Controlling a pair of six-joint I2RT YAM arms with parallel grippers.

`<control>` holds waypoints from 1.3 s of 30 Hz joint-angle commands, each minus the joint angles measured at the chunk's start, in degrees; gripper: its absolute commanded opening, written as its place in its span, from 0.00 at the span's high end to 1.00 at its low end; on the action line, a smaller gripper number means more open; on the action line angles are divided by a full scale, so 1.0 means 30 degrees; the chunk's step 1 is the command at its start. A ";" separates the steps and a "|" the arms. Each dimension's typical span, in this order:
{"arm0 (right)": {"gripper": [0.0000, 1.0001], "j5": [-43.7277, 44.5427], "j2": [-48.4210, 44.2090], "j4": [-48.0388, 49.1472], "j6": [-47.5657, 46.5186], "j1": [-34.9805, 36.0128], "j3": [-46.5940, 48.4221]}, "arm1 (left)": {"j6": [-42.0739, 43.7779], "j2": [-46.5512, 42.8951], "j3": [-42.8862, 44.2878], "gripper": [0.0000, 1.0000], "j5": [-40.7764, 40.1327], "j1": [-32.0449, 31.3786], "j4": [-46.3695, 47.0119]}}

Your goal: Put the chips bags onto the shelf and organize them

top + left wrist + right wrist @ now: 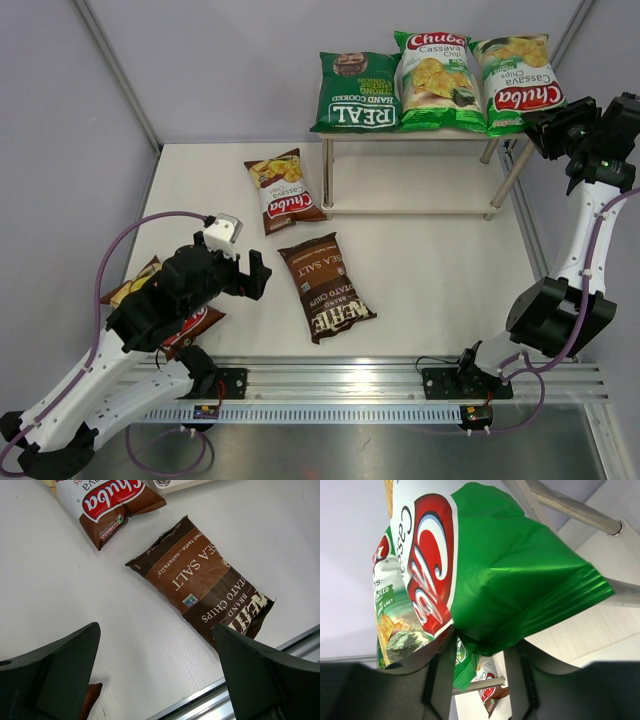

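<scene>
Green Chuba bag (515, 82), rightmost on shelf (410, 185), corner pinched by right gripper (480, 652); left gripper (155, 627) wide open.

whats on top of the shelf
Three bags: dark green REAL bag, middle Chuba bag, right Chuba bag pinched by the right gripper. They cover the top board except its front edge.

The left arm (100, 370) bends low from its base, its hand (156, 645) spread wide, palm down. The right arm (585, 230) stands tall (elbow folded), its hand (480, 665) pinching a light green chips bag (520, 580).
</scene>
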 commanded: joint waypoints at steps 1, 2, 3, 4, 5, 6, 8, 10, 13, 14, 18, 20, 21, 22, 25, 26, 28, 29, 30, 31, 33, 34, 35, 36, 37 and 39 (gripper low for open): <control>0.54 -0.0359 0.0233 0.0096 0.0046 -0.0080 0.0613 | 0.0424 -0.0240 -0.0002 0.01 0.0370 0.0075 0.0889; 0.55 -0.0447 0.0379 0.0096 0.0133 -0.0080 0.0702 | 0.0366 -0.0240 0.0027 0.01 0.0341 0.0075 0.0889; 0.55 -0.0535 0.0554 0.0183 0.0192 -0.0080 0.0732 | 0.0366 -0.0240 -0.0001 0.01 0.0283 0.0075 0.0918; 0.55 -0.0565 0.0556 0.0242 0.0193 -0.0080 0.0733 | 0.0366 -0.0269 -0.0002 0.01 0.0282 0.0075 0.0890; 0.55 -0.0565 0.0556 0.0242 0.0222 -0.0051 0.0762 | 0.0366 -0.0298 -0.0002 0.01 0.0253 0.0046 0.0889; 0.55 -0.0623 0.0643 0.0329 0.0251 -0.0079 0.0791 | 0.0366 -0.0269 -0.0002 0.01 0.0195 0.0074 0.0889; 0.55 -0.0798 0.0702 0.0534 0.0514 -0.0022 0.0704 | 0.0366 -0.0269 -0.0001 0.01 0.0165 0.0075 0.0919; 0.55 -0.1179 0.0732 0.0914 0.0661 0.0008 0.0587 | 0.0337 -0.0211 0.0027 0.01 0.0107 0.0075 0.0948; 0.47 -0.1093 0.0382 0.0682 0.0574 0.0038 0.0441 | 0.0162 -0.0211 0.0028 0.01 -0.0273 0.0075 0.0890; 0.45 -0.1006 0.0177 0.0769 0.0574 0.0008 0.0266 | 0.0103 -0.0240 0.0028 0.01 -0.0390 0.0075 0.0889; 0.26 -0.0507 -0.0849 0.0477 0.0516 -0.0196 -0.0117 | -0.0511 -0.0182 0.0173 0.01 -0.1355 0.0075 0.0772; 0.18 -0.0302 -0.1141 0.0126 0.0282 -0.0489 -0.0263 | -0.0775 -0.0036 0.0232 0.01 -0.1679 0.0104 0.0684; 0.17 -0.0011 -0.1549 -0.0049 0.0107 -0.0577 -0.0350 | -0.1038 0.0023 0.0291 0.01 -0.1913 0.0162 0.0626; 0.16 0.0049 -0.1756 -0.0080 0.0047 -0.0781 -0.0612 | -0.1186 0.0111 0.0378 0.01 -0.2031 0.0192 0.0626; 0.01 -0.0447 -0.2547 -0.0341 -0.0566 -0.0958 -0.0733 | -0.2032 0.0958 0.0816 0.01 -0.2558 0.0630 0.0247; 0.01 -0.0506 -0.3013 -0.0895 -0.1381 -0.0959 -0.0674 | -0.2327 0.1454 0.0964 0.01 -0.2879 0.0950 0.0129; 0.00 -0.0420 -0.3659 -0.1599 -0.2409 -0.0929 -0.0760 | -0.3497 0.1926 0.1140 0.01 -0.3261 0.1216 -0.0136; 0.01 -0.0274 -0.4591 -0.1864 -0.3285 -0.0958 -0.0994 | -0.3936 0.2102 0.1083 0.01 -0.3524 0.1391 -0.0136; 0.01 -0.0301 -0.5209 -0.1693 -0.3612 -0.0930 -0.1460 | -0.5014 0.2307 0.0966 0.01 -0.3700 0.1422 -0.0078; 0.01 -0.0214 -0.5882 -0.1517 -0.3848 -0.0929 -0.2596 | -0.5460 0.2367 0.0704 0.01 -0.3789 0.1451 0.0241; 0.01 -0.0300 -0.8049 -0.0523 -0.3705 -0.0929 -0.4818 | -0.6658 0.2484 -0.0320 0.01 -0.3149 0.1539 0.1437; 0.01 -0.0534 -0.8753 -0.0084 -0.3095 -0.0929 -0.5704 | -0.6955 0.2514 -0.0730 0.01 -0.2768 0.1627 0.2026; 0.01 -0.1377 -1.0152 0.1138 -0.2711 -0.0929 -0.6670 | -0.7103 0.2601 -0.1604 0.01 -0.2243 0.1743 0.2699; 0.01 -0.1704 -1.0833 0.1702 -0.2244 -0.0697 -0.7637 | -0.7192 0.2660 -0.2077 0.01 -0.1048 0.1803 0.3460; 0.01 -0.2056 -1.1420 0.2345 -0.1195 -0.0521 -0.9647 | -0.7309 0.2806 -0.2575 0.01 -0.0572 0.1832 0.5121; 0.01 -0.2672 -1.3033 0.4249 0.0040 0.0240 -1.1650 | -0.7690 0.2923 -0.4069 0.01 0.0747 0.2037 0.7502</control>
